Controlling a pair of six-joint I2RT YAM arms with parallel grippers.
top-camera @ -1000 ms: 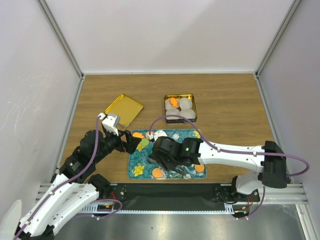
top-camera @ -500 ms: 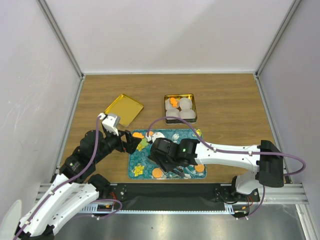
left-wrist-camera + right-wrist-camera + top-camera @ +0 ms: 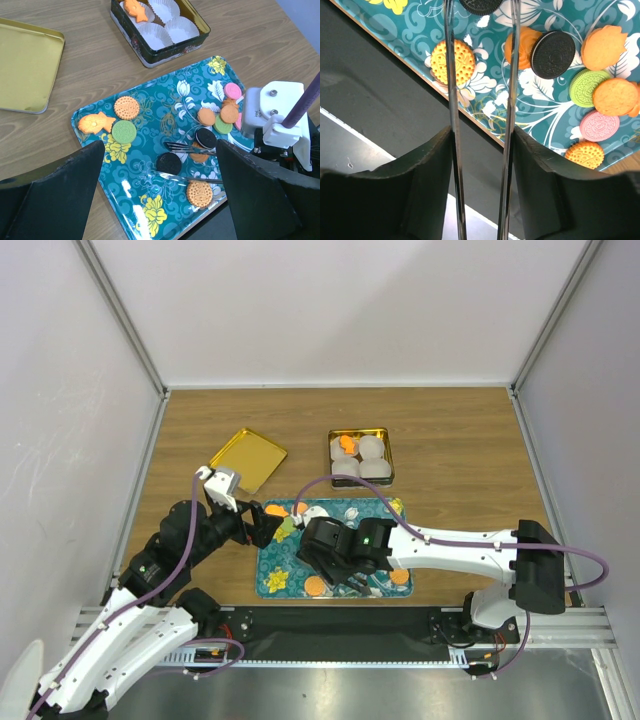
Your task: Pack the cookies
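One orange fish-shaped cookie (image 3: 136,10) lies in the tin (image 3: 150,61) beside white paper cups (image 3: 182,30); the other cookies (image 3: 126,107) sit on the teal tray (image 3: 150,107). My right gripper (image 3: 159,159) stands parted astride a black cookie (image 3: 168,163), not pinching it; my left gripper (image 3: 262,528) hangs wide open near the gold lid (image 3: 25,65)

Teal floral tray (image 3: 150,105) on wooden table (image 3: 250,45); gold lid (image 3: 25,65) left; dark tin (image 3: 150,56) behind tray, paper cups (image 3: 180,30) inside.

White arm links (image 3: 460,550), black joints (image 3: 350,545), purple cables (image 3: 302,100), screwed white wrist block (image 3: 272,107), thin metal gripper fingers (image 3: 451,100)
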